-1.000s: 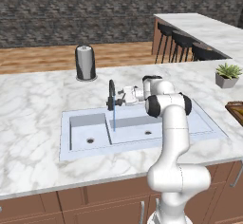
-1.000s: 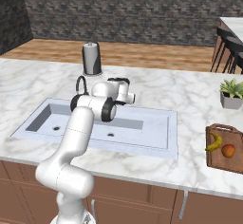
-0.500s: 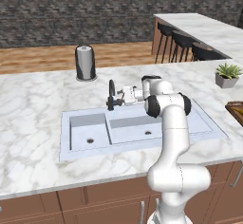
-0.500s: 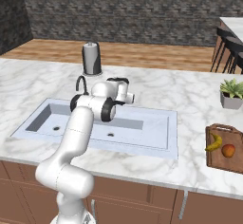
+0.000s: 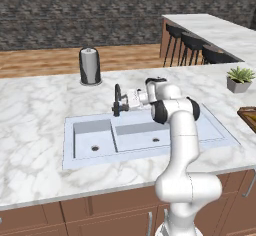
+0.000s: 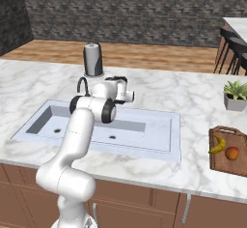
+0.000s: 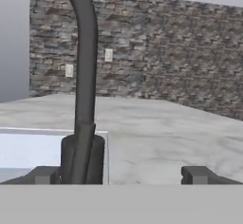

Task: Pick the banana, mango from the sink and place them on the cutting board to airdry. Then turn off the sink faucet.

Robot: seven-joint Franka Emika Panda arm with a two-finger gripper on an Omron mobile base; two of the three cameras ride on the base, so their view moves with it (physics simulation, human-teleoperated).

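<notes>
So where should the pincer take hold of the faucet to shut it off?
A guess: the small lever low on the sink faucet, above its stubby base. The pincer is level with it, jaws open, so coming straight in and shifting toward the upright stem should work.

yellow banana (image 6: 217, 145); red-orange mango (image 6: 232, 153)

A rendered home kitchen is shown. A white marble tabletop (image 5: 35, 130) is set over brown wooden cabinets (image 6: 144, 207), with a pale double sink (image 5: 100, 137) and a dark faucet (image 5: 118, 100) let into it. A paper-towel holder (image 5: 90, 66), a potted plant (image 6: 236, 94) and a cutting board (image 6: 230, 149) with fruit are placed on top. Bar stools (image 5: 192, 42), a wooden floor (image 6: 144, 55) and a stone wall (image 5: 100, 10) are seen behind.
</notes>
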